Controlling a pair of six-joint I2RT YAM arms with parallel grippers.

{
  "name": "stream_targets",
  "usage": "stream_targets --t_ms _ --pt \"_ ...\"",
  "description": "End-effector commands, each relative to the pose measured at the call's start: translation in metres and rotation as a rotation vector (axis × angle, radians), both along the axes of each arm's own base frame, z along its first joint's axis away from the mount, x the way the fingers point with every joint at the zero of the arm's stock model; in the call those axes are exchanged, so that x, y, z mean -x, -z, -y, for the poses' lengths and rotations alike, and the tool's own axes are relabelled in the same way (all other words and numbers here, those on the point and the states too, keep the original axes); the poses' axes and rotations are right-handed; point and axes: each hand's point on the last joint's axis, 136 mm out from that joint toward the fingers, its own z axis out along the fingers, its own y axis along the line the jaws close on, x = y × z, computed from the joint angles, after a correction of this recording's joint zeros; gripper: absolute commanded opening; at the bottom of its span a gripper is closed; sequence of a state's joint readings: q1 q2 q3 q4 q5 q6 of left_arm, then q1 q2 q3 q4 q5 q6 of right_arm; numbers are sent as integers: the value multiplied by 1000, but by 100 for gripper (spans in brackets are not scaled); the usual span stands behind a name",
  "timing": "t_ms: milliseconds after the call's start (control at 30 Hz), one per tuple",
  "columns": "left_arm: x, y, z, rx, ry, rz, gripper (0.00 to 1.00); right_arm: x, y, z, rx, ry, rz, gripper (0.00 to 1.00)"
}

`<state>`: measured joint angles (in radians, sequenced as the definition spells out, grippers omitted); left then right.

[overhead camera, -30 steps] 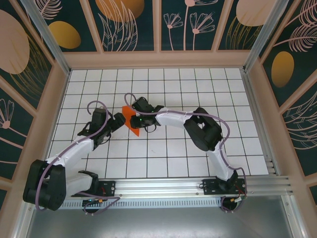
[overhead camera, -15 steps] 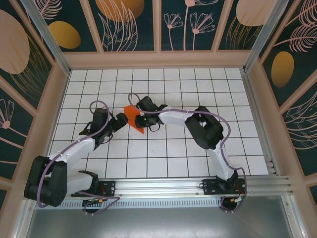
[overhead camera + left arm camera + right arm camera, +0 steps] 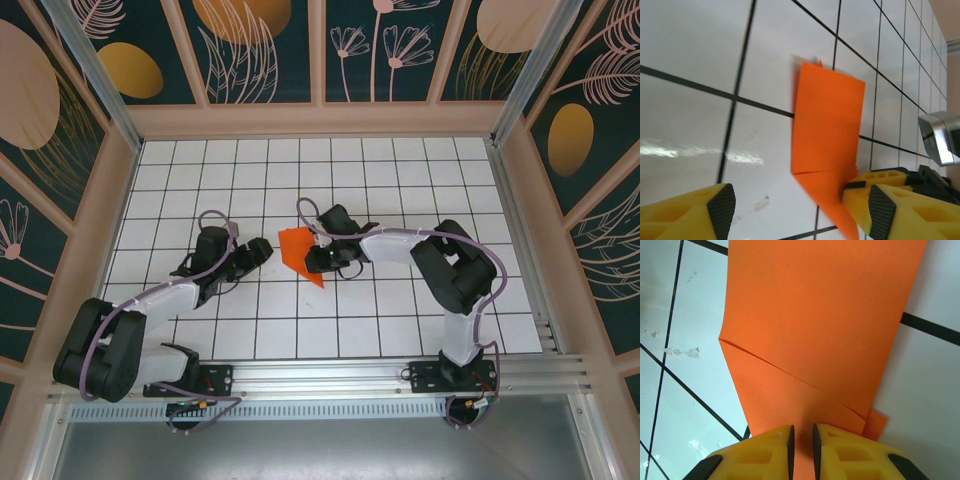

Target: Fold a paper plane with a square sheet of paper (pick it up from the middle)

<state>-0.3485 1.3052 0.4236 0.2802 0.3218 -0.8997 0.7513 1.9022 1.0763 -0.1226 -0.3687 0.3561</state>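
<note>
Near the middle of the glossy white gridded worktop [image 3: 400, 180]: a thin, bright orange sheet of paper [image 3: 296, 248], plain, matte and unmarked. Folded into a flat oblong panel with one slanting crease and a narrow point at the near end, a small corner of an under-layer peeping out beside the crease. Overhung on its right side by the right gripper [image 3: 314, 258], moulded yellow fingers [image 3: 765, 455] drawn almost together with a small clear gap between them. Hard to tell whether lying fully flat or lifted a little. Just left of the sheet, left gripper [image 3: 262, 248] spread wide, clasping nothing: blocky yellow fingers with black cross-hatched pads [image 3: 722, 202], the right one overlapping the pointed tip in the left wrist view. Thin black grid lines and soft glare across the worktop.
</note>
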Motion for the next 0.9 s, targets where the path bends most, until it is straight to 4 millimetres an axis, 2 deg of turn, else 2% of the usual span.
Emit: stream_targets --t_ms 0,133,233,467,700,867 --pt "2 -4 18 76 16 7 71 -6 -18 -4 -77 30 19 19" --pt "6 2 28 83 31 -10 69 -18 -54 -14 -168 51 65 17" --pt "6 4 32 85 40 -14 69 -24 -64 -19 -191 62 75 17" --pt "8 9 36 89 49 -29 68 -29 -36 -12 -115 103 42 16" --pt "10 12 41 92 64 -38 68 -28 -30 -9 -96 102 35 16" --pt "12 13 44 102 75 -44 67 -31 -17 0 -60 124 22 15"
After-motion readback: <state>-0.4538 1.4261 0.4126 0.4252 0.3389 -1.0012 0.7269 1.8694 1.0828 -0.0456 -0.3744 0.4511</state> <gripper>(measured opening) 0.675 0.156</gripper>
